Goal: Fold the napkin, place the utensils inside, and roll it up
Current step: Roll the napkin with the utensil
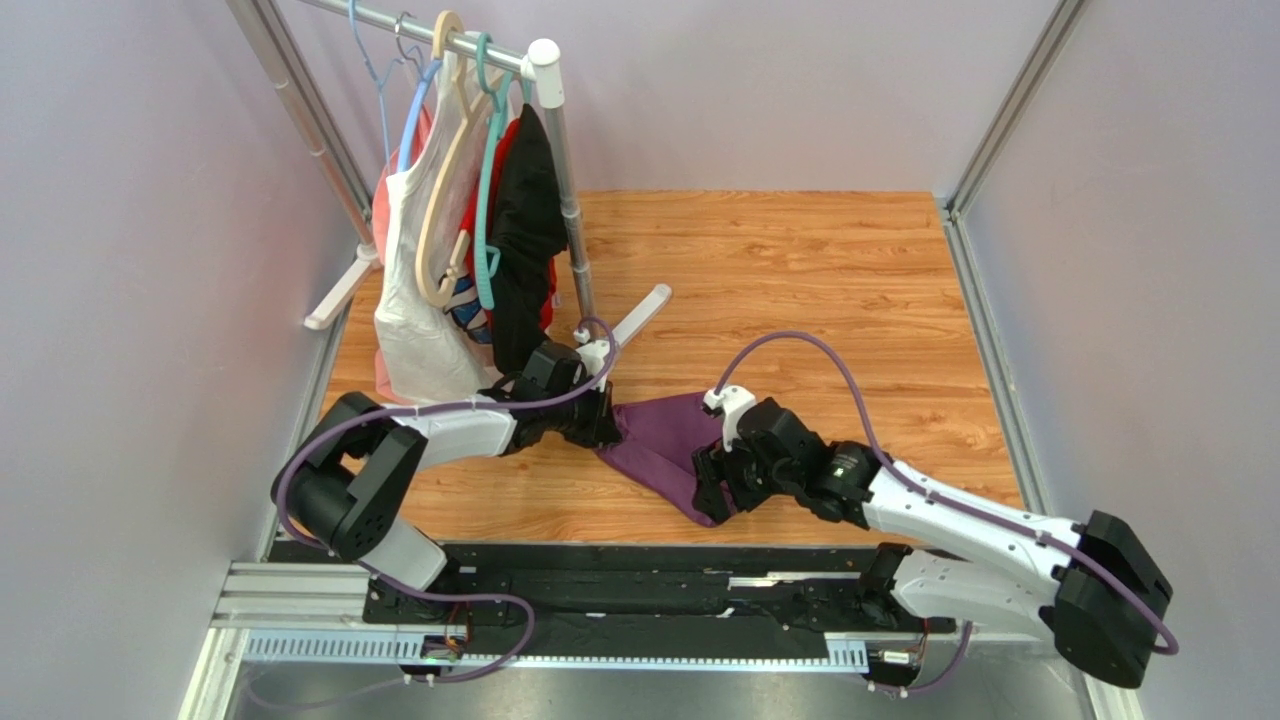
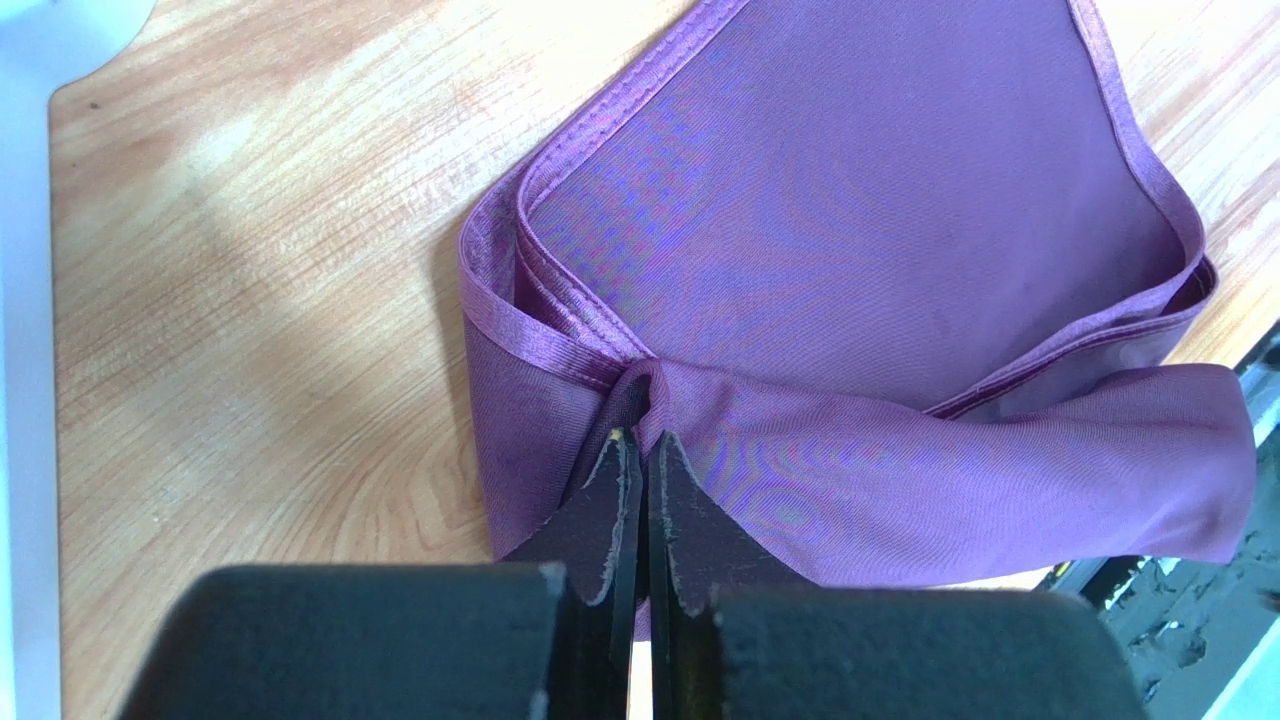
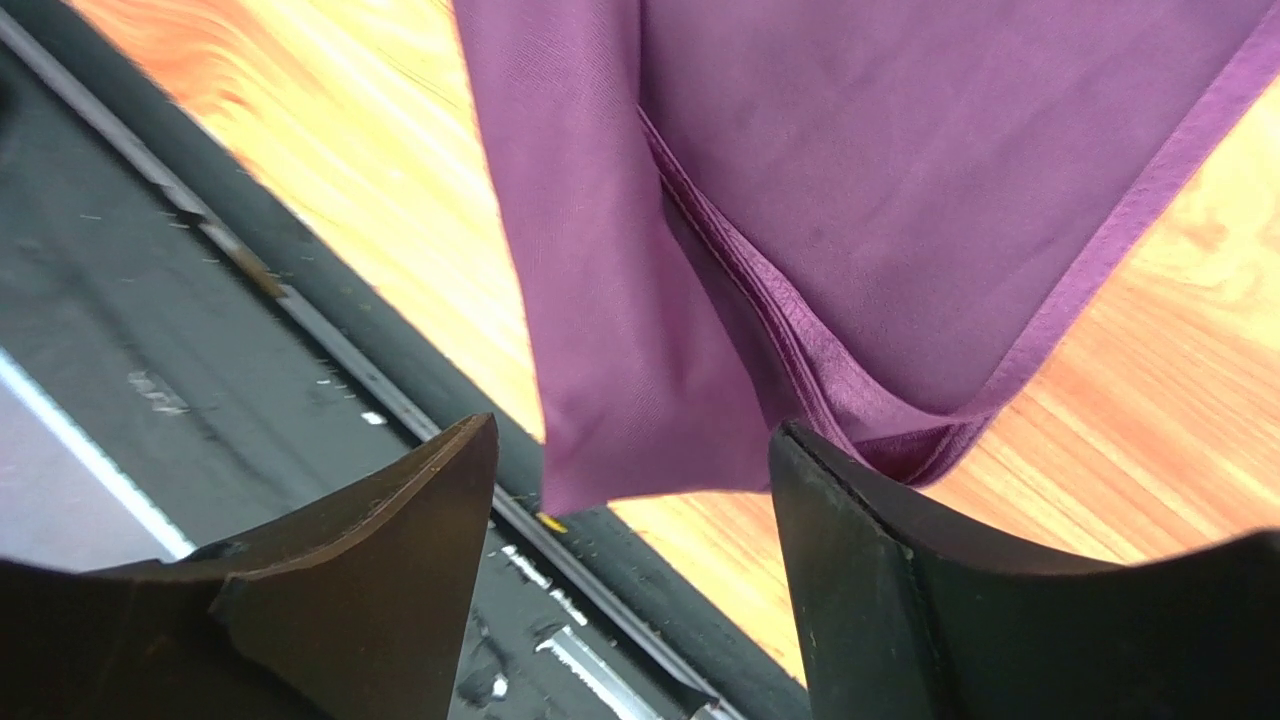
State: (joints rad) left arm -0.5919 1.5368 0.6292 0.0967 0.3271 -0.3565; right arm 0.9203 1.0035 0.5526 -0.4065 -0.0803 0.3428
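Top external view shows the purple napkin (image 1: 661, 443) folded small. Wrist views add its shiny hem, the left claw (image 2: 640, 443) pinching it, the right claw (image 3: 631, 435) spread.

Top camera: fixed high behind the arm bases (image 1: 403, 552), tilted down over the whole counter (image 1: 842, 270); bases at 6 o'clock. Left wrist camera: close behind the left hand (image 2: 640, 443), napkin (image 2: 872, 195) filling 12 to 3 o'clock. Right wrist camera: even nearer, past the right hand (image 3: 631, 435). All three share the napkin.
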